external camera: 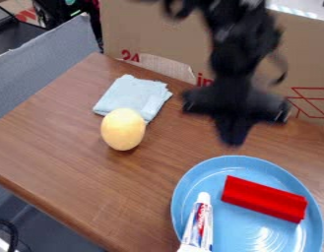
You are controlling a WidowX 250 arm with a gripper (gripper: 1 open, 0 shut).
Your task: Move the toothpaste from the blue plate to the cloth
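Camera view finding: the toothpaste lies flat on the blue plate at its left edge, just beside the red block and not touching the pincer. The pincer hangs above the bench, well apart from the tube, clenched with nothing between its jaws (its outline is blurred, but no tube shows beneath it). The cloth sits bare at the far side, near the yellow ball.

Risk assessment: the task appears not advanced, since the tube is not in the grip. Should the arm proceed to the cloth as it stands, it would deliver nothing. A fresh descent with jaws shut would press on the tube rather than take it. The tube's flat profile and its position against the raised rim may cause another slip, or nudge the red block.
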